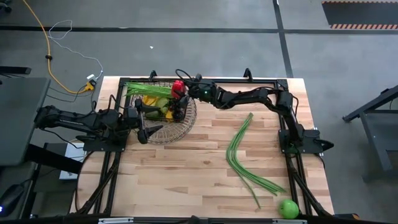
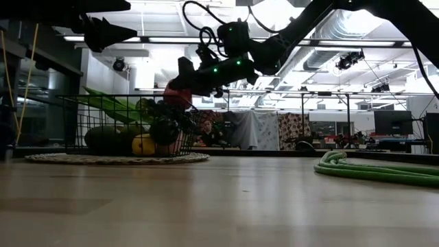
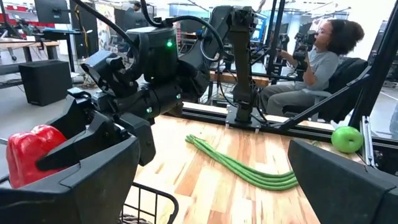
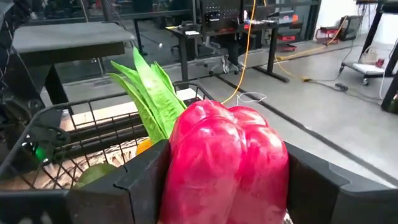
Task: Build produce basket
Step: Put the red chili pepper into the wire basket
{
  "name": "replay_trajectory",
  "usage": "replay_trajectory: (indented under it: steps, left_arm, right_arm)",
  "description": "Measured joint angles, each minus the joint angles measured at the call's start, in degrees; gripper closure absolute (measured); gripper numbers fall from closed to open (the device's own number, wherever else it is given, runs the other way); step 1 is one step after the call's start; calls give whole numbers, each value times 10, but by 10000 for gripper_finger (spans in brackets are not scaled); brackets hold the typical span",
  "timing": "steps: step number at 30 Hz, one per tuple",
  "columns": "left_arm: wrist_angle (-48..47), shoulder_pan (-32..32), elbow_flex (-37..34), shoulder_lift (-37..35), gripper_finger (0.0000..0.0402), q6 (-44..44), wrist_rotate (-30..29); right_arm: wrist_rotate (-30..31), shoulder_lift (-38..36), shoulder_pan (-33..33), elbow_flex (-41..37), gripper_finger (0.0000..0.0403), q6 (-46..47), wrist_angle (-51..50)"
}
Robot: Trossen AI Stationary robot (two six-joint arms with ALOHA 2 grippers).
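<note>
The dark wire basket point(image 1: 163, 121) sits on a round woven mat at the table's far left. It holds leafy greens point(image 4: 152, 93), a yellow fruit point(image 2: 143, 144) and other dark produce. My right gripper point(image 1: 181, 93) reaches from the table's right to above the basket and is shut on the red pepper point(image 4: 227, 165). My left gripper point(image 3: 211, 186) is open at the basket's left near rim point(image 3: 149, 202), and I see it touch nothing. The long green beans point(image 1: 245, 155) and a green apple point(image 1: 288, 208) lie on the table. My right gripper pinches the red pepper's sides point(image 4: 180, 155) between its two fingers point(image 4: 140, 180), one on each flank. The fingers come from the table's right, slanting slightly down. The pepper point(image 2: 180, 96) is lifted clear, just over the basket's contents.
The beans point(image 3: 249, 168) stretch across the table's right half and the apple point(image 3: 347, 138) sits near the right near corner. A person point(image 3: 317, 62) sits beyond the table's right side. A yellow cable point(image 1: 53, 56) lies on the floor past the far left corner.
</note>
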Motion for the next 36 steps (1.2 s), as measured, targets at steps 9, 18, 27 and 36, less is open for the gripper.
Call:
replay_trajectory:
  steps: [9, 18, 27, 36]
  left_arm:
    - [0, 0, 0, 0, 2, 0, 0]
    - [0, 0, 0, 0, 2, 0, 0]
    - [-4, 0, 0, 0, 2, 0, 0]
    - [-5, 0, 0, 0, 2, 0, 0]
  right_arm:
    - [-2, 0, 2, 0, 150, -25, 16]
    - [-1, 0, 2, 0, 150, -25, 21]
    - [1, 0, 5, 0, 138, -61, 37]
    - [6, -1, 27, 0, 92, -154, 40]
